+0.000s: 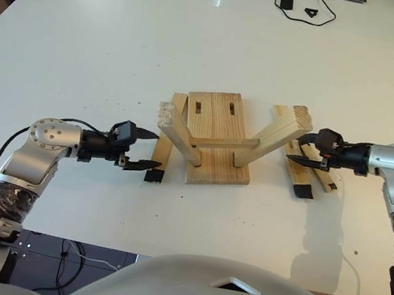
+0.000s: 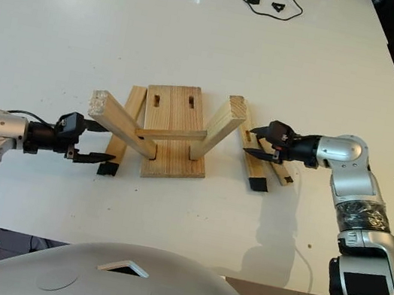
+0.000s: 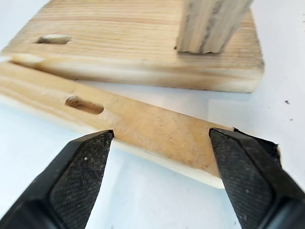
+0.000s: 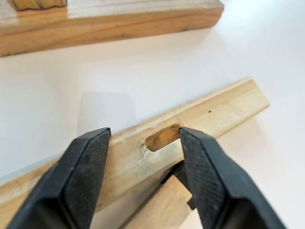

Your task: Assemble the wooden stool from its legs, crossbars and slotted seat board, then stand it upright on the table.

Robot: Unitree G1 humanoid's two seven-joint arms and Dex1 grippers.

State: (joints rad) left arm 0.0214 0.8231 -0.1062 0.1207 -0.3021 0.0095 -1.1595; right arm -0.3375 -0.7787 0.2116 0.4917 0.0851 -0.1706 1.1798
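One seat board (image 1: 217,117), two legs (image 1: 180,133) standing in it, one crossbar (image 1: 216,144) joining them. One loose stick (image 1: 178,104) at the left gripper (image 1: 157,150), two more sticks (image 1: 300,177) at the right gripper (image 1: 293,149).

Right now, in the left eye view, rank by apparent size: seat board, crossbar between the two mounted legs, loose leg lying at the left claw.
1. Seat board
2. Loose leg at the left claw
3. Crossbar, shorter and thinner than that leg
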